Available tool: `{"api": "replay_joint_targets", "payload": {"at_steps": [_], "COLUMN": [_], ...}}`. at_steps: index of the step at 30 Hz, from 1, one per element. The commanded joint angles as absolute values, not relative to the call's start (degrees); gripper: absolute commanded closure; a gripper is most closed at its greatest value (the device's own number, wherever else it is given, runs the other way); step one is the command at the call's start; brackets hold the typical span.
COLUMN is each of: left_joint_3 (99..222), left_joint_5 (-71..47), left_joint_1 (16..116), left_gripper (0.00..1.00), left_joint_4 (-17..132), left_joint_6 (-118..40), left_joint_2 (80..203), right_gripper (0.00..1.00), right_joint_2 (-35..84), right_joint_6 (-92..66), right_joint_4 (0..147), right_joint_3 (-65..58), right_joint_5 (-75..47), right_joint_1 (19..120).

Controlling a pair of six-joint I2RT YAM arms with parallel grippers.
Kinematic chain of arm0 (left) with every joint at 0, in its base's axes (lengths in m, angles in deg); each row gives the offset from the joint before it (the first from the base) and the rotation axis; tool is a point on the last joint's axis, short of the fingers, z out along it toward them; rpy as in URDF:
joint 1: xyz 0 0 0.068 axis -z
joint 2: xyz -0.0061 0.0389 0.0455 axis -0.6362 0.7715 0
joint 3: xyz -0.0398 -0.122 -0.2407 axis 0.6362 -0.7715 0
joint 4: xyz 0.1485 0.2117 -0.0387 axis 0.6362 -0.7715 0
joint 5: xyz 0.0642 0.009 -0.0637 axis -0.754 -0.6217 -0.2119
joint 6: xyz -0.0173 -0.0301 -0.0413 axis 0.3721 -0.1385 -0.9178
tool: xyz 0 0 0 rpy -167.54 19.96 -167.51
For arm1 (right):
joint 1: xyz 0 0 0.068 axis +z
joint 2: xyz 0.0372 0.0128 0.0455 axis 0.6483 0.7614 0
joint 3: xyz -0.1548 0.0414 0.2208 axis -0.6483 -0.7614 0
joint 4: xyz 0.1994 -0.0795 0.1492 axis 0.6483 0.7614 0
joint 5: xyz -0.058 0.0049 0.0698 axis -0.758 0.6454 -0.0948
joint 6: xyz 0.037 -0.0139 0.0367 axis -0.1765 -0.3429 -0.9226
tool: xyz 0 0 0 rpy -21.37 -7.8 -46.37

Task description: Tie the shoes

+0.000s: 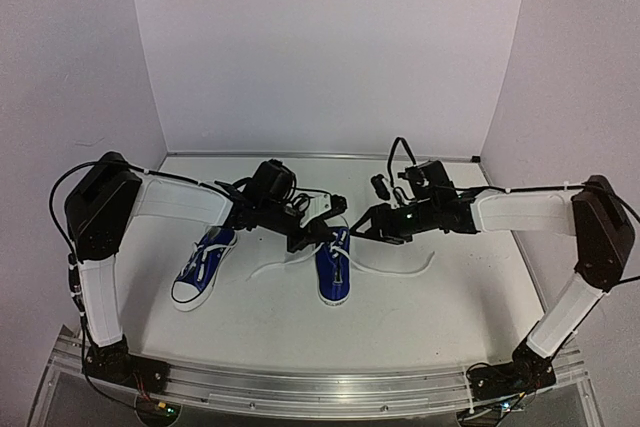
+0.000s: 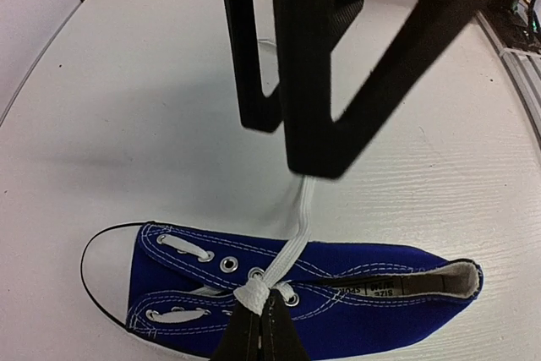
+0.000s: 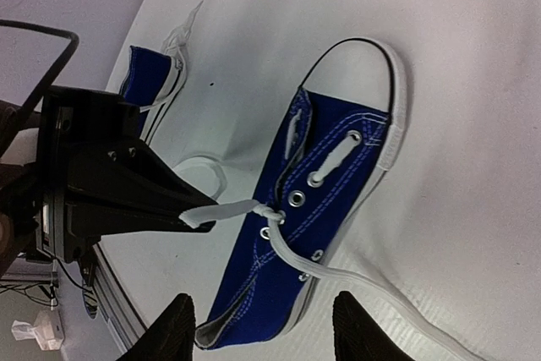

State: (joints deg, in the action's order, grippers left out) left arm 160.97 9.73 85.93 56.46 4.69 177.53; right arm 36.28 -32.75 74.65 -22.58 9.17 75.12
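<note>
Lace point(image 2: 297, 226) held taut

Left tool point(image 2: 258, 319) is clenched on the lace at the eyelets of the middle shoe point(image 1: 333, 272), probably to hold it taut. Right tool point(image 3: 266, 323), from 3 o'clock, hangs over that shoe, fingers point(image 3: 173, 331) apart, gripping nothing. Second shoe point(image 1: 203, 275) lies at 9 o'clock on the worktop point(image 1: 430, 307).

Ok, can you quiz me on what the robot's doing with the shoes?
1. True or false: the left gripper pinches a lace.
2. How many shoes lie on the table?
3. The right gripper is: A) open, B) shut on a shoe, C) hidden.
Key: 1 true; 2 two; 3 A.
</note>
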Motion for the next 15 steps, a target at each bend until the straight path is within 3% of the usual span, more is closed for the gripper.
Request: {"api": "replay_joint_targets", "payload": {"at_steps": [1, 9, 15], "left_joint_3": [160.66, 160.08, 160.06], "left_joint_5": [11.14, 11.6, 11.61], "left_joint_1": [86.23, 86.18, 86.2], "left_gripper": [1.0, 1.0, 0.99], "left_joint_4": [59.54, 59.58, 59.86], "left_joint_6": [4.09, 5.12, 5.42], "left_joint_2": [175.7, 175.75, 175.99], "right_gripper": [0.5, 0.6, 0.62], "right_joint_2": [39.43, 43.8, 46.48], "right_joint_6": [-34.66, -36.46, -36.66], "right_joint_4": [69.74, 66.36, 65.31], "right_joint_3": [-18.46, -16.7, -15.57], "right_joint_5": [11.51, 14.34, 15.4], "right_joint_1": [76.84, 77.96, 78.63]}}
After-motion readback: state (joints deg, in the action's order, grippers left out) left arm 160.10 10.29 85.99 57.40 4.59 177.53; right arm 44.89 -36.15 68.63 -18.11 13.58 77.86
